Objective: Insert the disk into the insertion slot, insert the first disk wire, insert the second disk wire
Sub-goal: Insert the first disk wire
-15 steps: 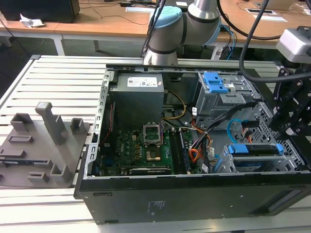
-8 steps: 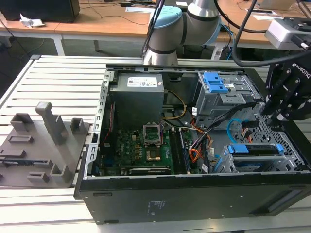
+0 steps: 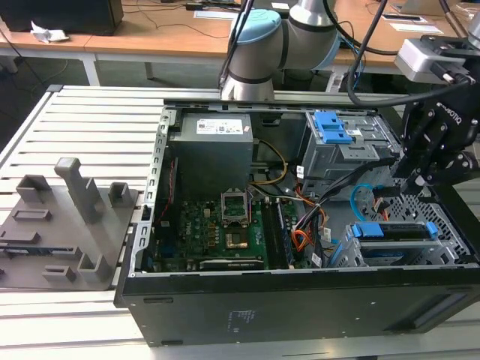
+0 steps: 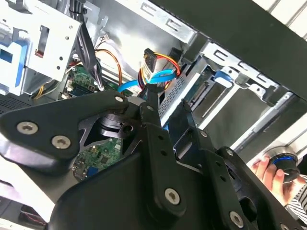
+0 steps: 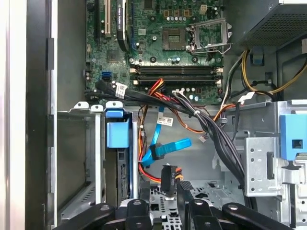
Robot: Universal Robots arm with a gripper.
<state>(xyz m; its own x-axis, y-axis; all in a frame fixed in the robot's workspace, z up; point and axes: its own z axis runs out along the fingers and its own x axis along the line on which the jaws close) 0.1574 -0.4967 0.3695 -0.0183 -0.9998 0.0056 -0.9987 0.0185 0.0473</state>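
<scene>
Silver, blue-bracketed disk (image 3: 394, 231) is sitting in perforated silver-grey cage (image 3: 339, 253). Thin light-blue flat cable (image 5: 165, 146) is looping beside it: limp, light; probably best gripped at its stiff plug. Gripper (image 5: 164, 197) is hovering at dark orange-wired connector (image 5: 167, 178); jaws' state: cannot tell.

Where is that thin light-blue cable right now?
The light-blue cable loops inside the open computer case, toward the exterior view's right, between the taller grey cage with the blue latch and the blue-framed disk.
</scene>
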